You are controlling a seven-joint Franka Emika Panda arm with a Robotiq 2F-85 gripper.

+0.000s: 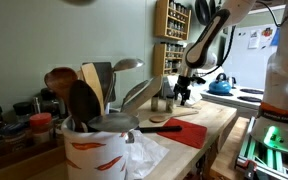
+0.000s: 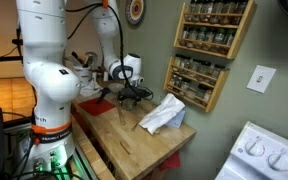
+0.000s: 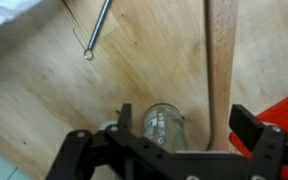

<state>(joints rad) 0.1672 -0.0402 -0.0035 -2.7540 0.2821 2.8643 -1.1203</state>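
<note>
Two neighbours: wooden spoon (image 3: 219, 60), metal utensil (image 3: 99, 35), flanking shaker (image 3: 164, 125).

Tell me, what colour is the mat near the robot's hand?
Red; the mat shows best in an exterior view.

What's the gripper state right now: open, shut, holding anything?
Gripper: open, holding nothing; a small glass jar sits between its spread jaws, not clamped.

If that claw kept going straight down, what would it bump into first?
Probably the small glass jar on the wooden counter, directly under the open gripper; the gap between them is hard to judge.
</note>
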